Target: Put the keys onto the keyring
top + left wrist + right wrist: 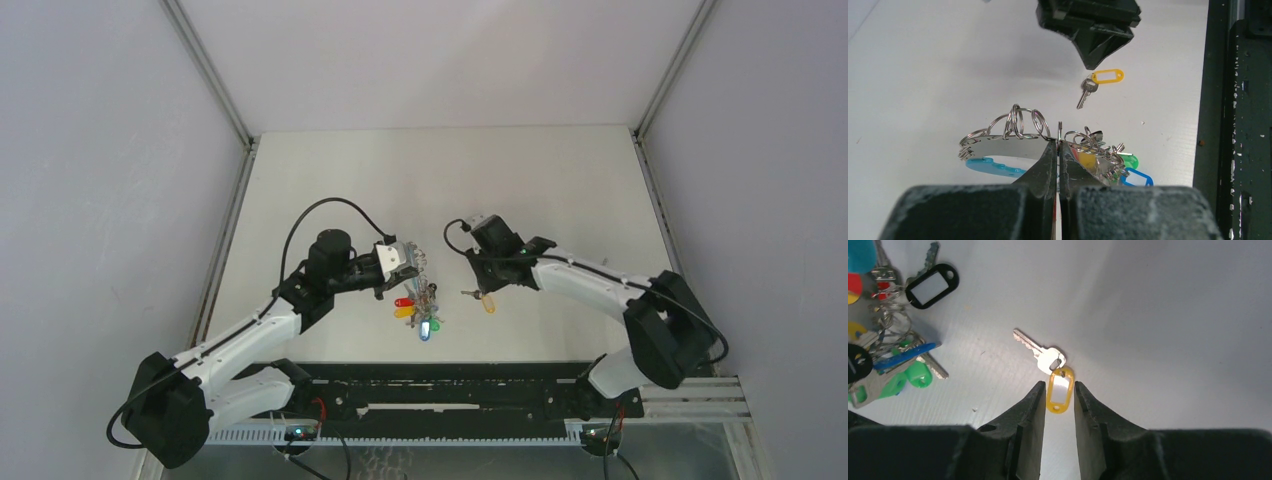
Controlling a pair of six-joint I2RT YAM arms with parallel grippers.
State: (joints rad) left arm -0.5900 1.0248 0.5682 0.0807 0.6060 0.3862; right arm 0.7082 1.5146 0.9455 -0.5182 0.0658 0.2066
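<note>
Grey walls (100, 150) enclose a white table (440, 180) edged by, seemingly, a black rail (450, 385).

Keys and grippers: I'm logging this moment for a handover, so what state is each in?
Left gripper, shut on the keyring.
Keyring, pinched at its band, tagged keys bunched along it.
Right gripper, open, fingertips either side of the yellow tag.
Yellow-tagged key, flat on the table, loose, not on the keyring.

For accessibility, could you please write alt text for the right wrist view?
The black right gripper, open, straddles the yellow plastic tag of a small silver key lying on the white table. A keyring crowded with coloured tags lies upper left.
</note>
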